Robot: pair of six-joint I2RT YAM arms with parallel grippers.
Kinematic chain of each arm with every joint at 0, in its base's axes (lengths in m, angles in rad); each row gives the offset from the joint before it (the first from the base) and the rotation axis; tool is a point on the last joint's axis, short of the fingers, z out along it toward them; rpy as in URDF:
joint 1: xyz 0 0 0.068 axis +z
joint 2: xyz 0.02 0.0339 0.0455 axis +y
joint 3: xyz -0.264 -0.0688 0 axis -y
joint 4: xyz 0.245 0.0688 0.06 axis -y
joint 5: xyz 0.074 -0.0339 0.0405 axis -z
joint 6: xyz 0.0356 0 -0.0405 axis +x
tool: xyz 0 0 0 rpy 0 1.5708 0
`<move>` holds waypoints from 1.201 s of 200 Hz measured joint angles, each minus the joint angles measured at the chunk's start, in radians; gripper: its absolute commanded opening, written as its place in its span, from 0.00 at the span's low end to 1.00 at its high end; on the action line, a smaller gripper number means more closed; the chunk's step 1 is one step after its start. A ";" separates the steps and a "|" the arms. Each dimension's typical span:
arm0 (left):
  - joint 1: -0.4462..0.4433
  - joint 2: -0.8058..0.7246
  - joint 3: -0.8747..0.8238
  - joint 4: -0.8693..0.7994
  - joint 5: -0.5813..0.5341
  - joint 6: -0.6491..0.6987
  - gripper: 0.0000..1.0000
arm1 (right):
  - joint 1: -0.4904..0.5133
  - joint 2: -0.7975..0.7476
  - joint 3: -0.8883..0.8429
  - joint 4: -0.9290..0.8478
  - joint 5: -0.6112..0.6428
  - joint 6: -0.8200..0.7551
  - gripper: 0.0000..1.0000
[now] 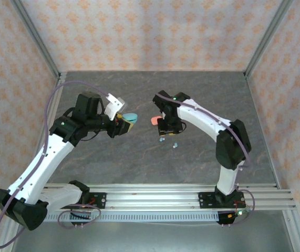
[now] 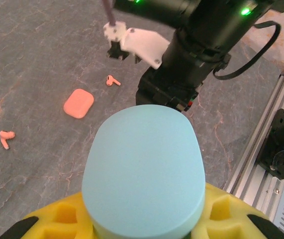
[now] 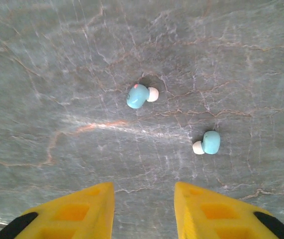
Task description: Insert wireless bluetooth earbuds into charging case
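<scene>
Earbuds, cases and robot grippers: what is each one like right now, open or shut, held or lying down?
left gripper: shut on the teal case.
teal case: held, lid looks shut.
pink case: shut, lying on the table.
pink earbuds: both loose on the table.
teal earbuds: both loose on the table, apart.
right gripper: open, empty, near the teal earbuds.

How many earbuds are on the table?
4: teal earbud and another teal earbud before the right claw; pink earbud and second pink earbud either side of the pink case. Arms may hide more.
</scene>
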 measured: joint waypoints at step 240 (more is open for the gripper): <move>0.013 0.095 0.103 0.121 0.209 -0.106 0.14 | 0.073 -0.484 -0.119 0.627 -0.222 0.199 0.56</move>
